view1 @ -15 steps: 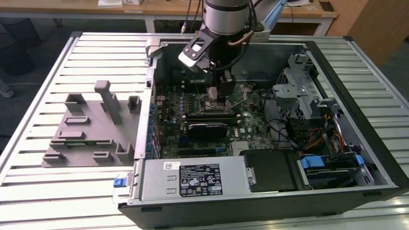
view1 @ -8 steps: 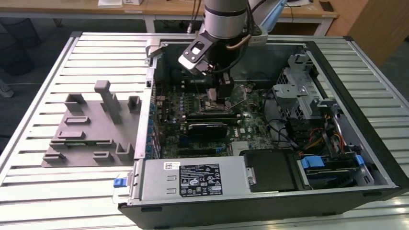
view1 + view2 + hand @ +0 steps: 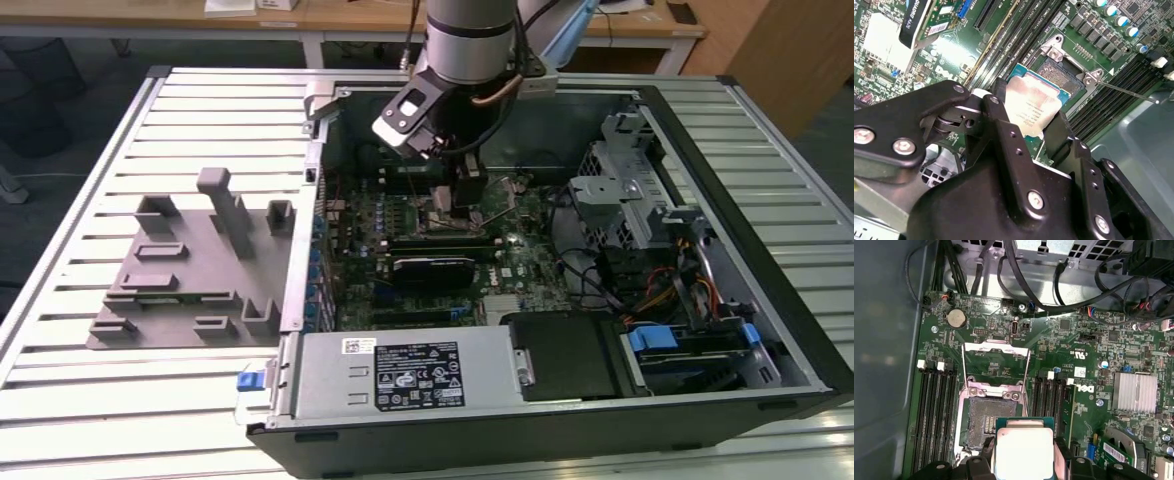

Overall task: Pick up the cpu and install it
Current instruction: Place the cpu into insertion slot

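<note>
One cpu [image 3: 1023,449], clasped within the pincer [image 3: 1024,462], near open socket [image 3: 981,422]

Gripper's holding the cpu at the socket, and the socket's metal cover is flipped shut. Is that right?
Not quite: the metal cover is flipped open, not shut, as the first wrist view shows. The gripper does hold the cpu at the socket.
</note>
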`<state>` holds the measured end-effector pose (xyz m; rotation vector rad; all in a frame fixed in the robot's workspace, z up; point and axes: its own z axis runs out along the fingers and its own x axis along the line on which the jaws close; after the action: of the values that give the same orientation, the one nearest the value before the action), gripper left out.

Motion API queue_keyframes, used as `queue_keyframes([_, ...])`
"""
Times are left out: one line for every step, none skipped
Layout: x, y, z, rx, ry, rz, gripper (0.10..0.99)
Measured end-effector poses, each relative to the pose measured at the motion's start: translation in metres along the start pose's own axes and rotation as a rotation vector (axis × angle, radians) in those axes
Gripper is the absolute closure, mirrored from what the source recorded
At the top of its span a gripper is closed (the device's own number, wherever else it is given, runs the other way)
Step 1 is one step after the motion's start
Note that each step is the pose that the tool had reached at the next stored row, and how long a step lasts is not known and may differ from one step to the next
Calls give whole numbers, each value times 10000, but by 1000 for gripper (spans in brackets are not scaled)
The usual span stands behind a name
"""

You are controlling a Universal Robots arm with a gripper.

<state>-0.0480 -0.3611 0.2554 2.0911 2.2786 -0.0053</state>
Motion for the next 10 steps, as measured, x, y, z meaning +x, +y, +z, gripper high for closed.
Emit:
queue_keyframes([1, 0, 5, -3, 4, 0, 545])
queue_keyframes([1, 0, 13, -3, 5, 0, 545])
queue_keyframes([1, -1, 20, -1, 1, 2, 545])
queue_keyframes([2, 0, 29, -1, 1, 5, 545])
queue_keyframes([5, -1, 39, 0, 1, 11, 545])
queue_keyframes([8, 0, 49, 0, 0, 18, 545])
queue_keyframes([13, 1, 61, 1, 0, 25, 545])
queue_keyframes([20, 1, 72, 2, -2, 34, 545])
queue_keyframes([31, 3, 84, 2, -2, 38, 545])
queue_keyframes([43, 4, 94, 1, -1, 38, 545])
